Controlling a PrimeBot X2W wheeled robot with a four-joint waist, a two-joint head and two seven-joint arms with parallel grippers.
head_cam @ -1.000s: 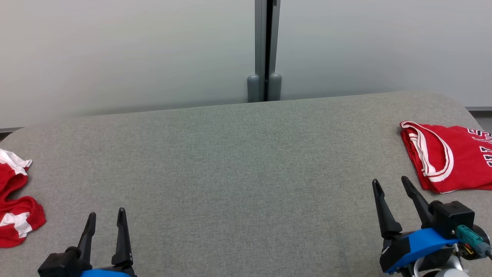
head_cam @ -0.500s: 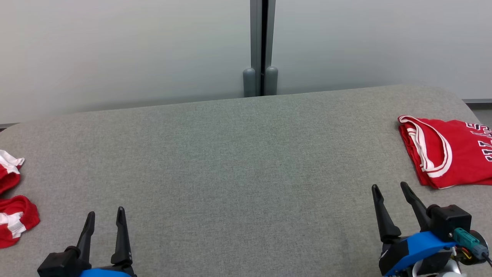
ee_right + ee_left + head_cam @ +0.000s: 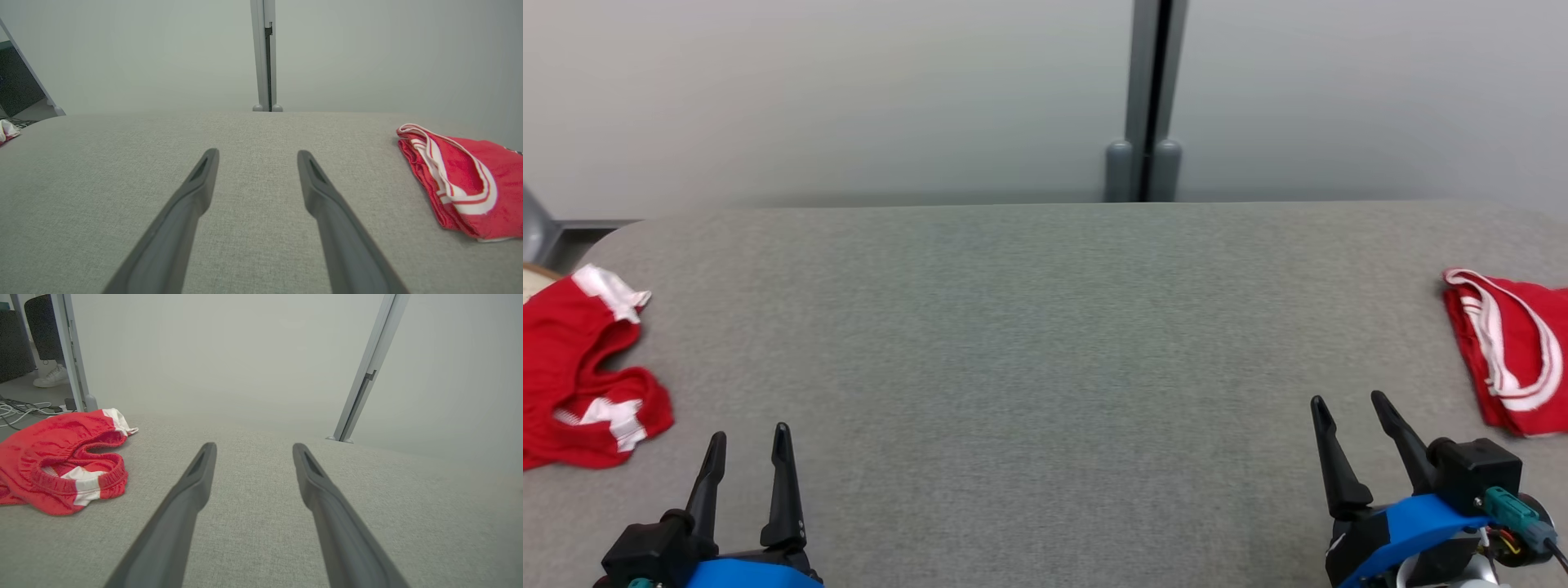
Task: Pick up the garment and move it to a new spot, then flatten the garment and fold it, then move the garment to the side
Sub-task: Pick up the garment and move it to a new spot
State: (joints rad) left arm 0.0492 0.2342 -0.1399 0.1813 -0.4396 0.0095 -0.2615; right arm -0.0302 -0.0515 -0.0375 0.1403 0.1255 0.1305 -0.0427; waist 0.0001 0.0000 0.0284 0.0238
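Note:
A crumpled red garment with white patches lies at the left end of the grey padded table; the left wrist view has this garment to the left of my fingers. My left gripper stands open and empty, to the right of it and apart from it. A folded red garment with white trim lies at the right end. My right gripper is open and empty, just left of that fold and not touching it.
A pale partition wall with a grey post runs behind the table. Beyond the table's left end, the left wrist view has floor cables and a person's white shoe. Bare grey surface lies between the two garments.
The head camera has turned to the left, so the whole picture has shifted right. More of the crumpled garment shows and less of the folded one. Both grippers stay open.

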